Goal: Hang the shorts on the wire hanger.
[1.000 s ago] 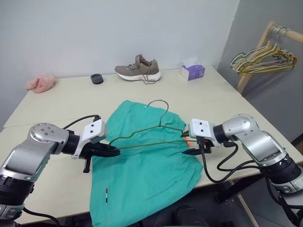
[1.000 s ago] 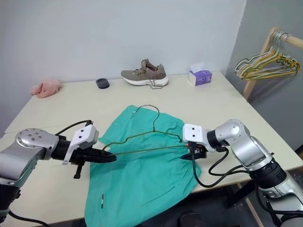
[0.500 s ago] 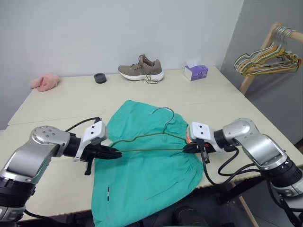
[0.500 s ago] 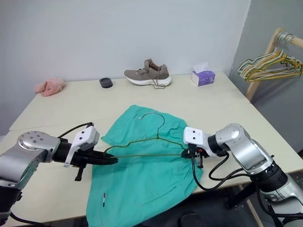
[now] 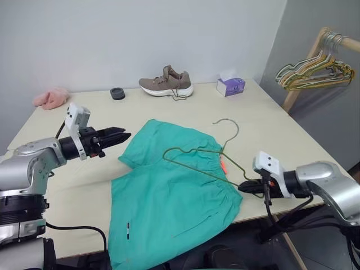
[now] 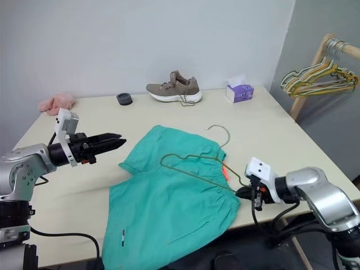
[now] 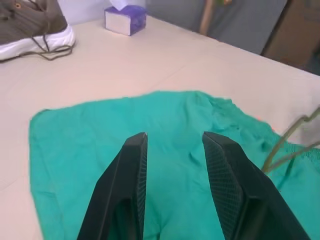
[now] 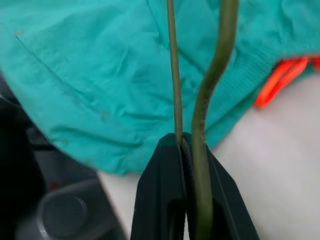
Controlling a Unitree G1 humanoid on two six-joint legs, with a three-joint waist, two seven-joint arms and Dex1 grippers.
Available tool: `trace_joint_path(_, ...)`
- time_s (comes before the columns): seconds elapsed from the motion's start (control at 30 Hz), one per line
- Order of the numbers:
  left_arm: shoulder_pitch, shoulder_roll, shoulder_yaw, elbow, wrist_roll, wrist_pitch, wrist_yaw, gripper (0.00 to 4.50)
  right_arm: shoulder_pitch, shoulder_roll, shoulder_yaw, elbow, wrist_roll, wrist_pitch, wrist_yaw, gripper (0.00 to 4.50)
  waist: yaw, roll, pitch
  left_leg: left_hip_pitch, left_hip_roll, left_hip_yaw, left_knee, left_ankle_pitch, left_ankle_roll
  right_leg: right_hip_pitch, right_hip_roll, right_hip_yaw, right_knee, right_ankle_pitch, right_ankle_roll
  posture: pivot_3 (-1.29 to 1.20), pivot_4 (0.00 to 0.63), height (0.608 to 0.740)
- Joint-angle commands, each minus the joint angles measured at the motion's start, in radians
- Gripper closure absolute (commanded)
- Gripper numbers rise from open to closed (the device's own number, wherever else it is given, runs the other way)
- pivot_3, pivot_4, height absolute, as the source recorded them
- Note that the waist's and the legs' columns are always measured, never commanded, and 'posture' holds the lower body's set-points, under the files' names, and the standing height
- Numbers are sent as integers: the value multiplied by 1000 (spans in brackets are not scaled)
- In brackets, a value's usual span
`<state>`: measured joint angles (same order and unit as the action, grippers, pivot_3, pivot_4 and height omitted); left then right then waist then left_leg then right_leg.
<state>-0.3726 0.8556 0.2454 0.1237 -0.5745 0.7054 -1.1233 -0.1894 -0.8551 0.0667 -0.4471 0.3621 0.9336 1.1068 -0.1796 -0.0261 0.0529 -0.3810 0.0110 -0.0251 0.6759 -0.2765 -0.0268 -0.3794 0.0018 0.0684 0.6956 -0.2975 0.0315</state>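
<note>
— Over on the left side of the table (image 5: pixel 67 185), what is that arm doing?

— The left gripper (image 5: pixel 120 135) hangs above the bare tabletop, just off the left edge of the shorts (image 5: pixel 169 208). Its two black fingers (image 7: pixel 131 170) stand apart with a clear gap between them, and nothing sits in that gap. It touches neither cloth nor wire.

— And the shorts themselves?

— Teal-green, lying flat but rumpled across the middle of the table, with the lower part draped over the near edge. The gathered waistband faces the right side, and a bit of orange drawstring (image 5: pixel 224 166) pokes out there. A small white tag (image 5: pixel 127 228) shows near the bottom left.

— Where is the hanger?

— The wire hanger (image 5: pixel 197 163) lies slanted over the right half of the shorts, its hook (image 5: pixel 228 130) curling up over the table beyond the cloth. Its right corner runs down into the other gripper.

— So the right one has it?

— Yes. The right gripper (image 5: pixel 247 187) sits at the right edge of the shorts by the table's near edge, fingers pinched tight on the thin olive wire. From the wrist you see the wire strands rising out of the closed fingertips (image 8: pixel 172 165), with the teal fabric behind.
</note>
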Motion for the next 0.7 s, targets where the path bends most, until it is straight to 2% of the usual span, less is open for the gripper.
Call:
trace_joint_path(0.03, 100, 62, -45, -114, -17, -32, -144, 2665, 114, -4, -192, -59, 115, 118, -40, 4500, -7, 0, 0, 0, 0, 0, 0, 0, 0, 1, 0, 0, 0, 0, 0, -213, 0, 740)
trace_joint_path(0.23, 143, 103, -109, -131, 31, -105, -231, 2665, 290, 37, -372, -24, 193, 215, -128, 4500, -8, -2, -1, 3, 0, -1, 0, 0, 0, 4, 2, -1, -1, -1, 0, -232, 0, 740)
trace_joint_path(0.33, 97, 98, -148, -95, 76, -139, -219, 2139, 333, 47, -387, 10, 197, 211, -160, 4500, -12, -1, -1, 6, 1, 1, 0, 0, 0, 7, 5, 0, -2, -1, -1, -238, 0, 740)
trace_joint_path(0.57, 13, 41, -171, -32, 164, -302, -166, 26, 311, 43, -338, 74, 233, 267, -184, 4500, -22, 0, 0, 5, 2, 2, -1, 0, 0, 6, 8, 2, -3, -1, 0, -228, 0, 740)
trace_joint_path(0.7, 10, 45, -182, -18, 186, -335, -179, 26, 317, -2, -283, 61, 253, 268, -156, 4500, -22, 0, 0, 5, 2, 2, -1, 0, 0, 6, 8, 2, -4, -1, 0, -223, 0, 740)
